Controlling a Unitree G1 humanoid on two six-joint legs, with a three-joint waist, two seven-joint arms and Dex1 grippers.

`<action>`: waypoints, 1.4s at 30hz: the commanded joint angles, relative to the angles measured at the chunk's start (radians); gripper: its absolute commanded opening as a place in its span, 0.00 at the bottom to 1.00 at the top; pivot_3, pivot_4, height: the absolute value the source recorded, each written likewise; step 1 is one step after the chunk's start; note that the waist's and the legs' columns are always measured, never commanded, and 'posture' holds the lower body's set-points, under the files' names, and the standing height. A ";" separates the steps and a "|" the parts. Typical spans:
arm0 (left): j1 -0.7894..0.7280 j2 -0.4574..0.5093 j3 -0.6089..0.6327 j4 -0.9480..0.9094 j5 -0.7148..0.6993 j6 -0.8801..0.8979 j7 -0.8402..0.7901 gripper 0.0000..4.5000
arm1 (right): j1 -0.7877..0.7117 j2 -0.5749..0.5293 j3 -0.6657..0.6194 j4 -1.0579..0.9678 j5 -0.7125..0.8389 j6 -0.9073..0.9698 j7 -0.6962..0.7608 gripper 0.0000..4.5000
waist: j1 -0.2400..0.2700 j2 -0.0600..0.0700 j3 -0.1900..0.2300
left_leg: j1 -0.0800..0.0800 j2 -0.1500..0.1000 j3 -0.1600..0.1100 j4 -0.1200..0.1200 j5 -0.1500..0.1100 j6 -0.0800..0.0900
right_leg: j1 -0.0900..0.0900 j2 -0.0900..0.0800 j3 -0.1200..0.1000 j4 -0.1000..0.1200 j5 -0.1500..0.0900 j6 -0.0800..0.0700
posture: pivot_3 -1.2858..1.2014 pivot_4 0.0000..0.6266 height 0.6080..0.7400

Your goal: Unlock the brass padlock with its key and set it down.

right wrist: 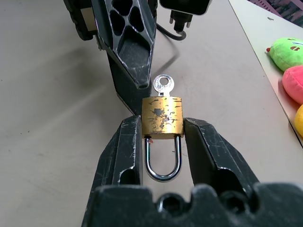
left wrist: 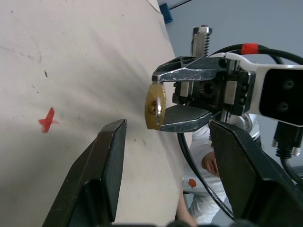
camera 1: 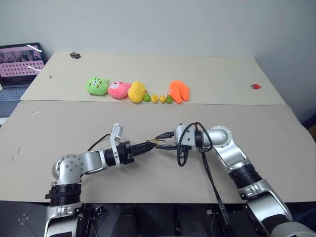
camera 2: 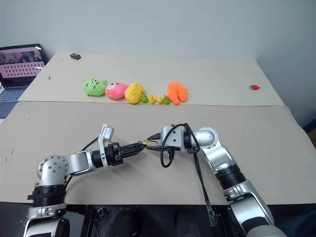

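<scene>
Right tool [right wrist: 163,142] clamped on brass padlock [right wrist: 162,120], key [right wrist: 163,85] inserted; left tool [left wrist: 163,165] open, empty; next, likely regrip and turn key.

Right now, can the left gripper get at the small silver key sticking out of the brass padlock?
Probably yes. The left gripper is open, right beside the silver key. The key's head projects free from the brass padlock, clamped in the right gripper; nothing lies between.

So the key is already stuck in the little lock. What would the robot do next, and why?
Probably close the left claw on the key and twist it. The right claw grips the brass padlock by its sides, the key's head sticks out free, the left claw's fingers stand open just short of it, and the shackle looks shut.
</scene>
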 commanded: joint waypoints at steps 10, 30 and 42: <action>-0.085 -0.036 -0.021 0.056 0.054 -0.052 -0.033 0.65 | -0.009 -0.005 -0.024 -0.040 0.015 -0.017 -0.010 0.21 | 0.000 0.000 0.000 | 0.000 0.000 0.000 0.000 0.000 0.000 | 0.000 0.000 0.000 0.000 0.000 0.000 | 0.52 0.24 0.86; -0.086 -0.039 -0.040 0.040 0.092 -0.051 -0.059 0.00 | -0.027 0.005 -0.028 -0.008 -0.003 -0.045 -0.037 0.21 | 0.001 0.000 0.000 | 0.000 0.000 0.000 0.000 0.000 0.000 | 0.000 0.000 0.000 0.000 0.000 0.000 | 0.52 0.24 0.86; -0.083 -0.051 -0.030 0.033 0.084 -0.051 -0.056 0.00 | -0.030 -0.016 -0.039 0.009 0.024 0.007 -0.005 0.99 | 0.001 0.000 0.000 | 0.000 0.000 0.000 0.000 0.000 0.000 | 0.000 0.000 0.000 0.000 0.000 0.000 | 0.52 0.24 0.86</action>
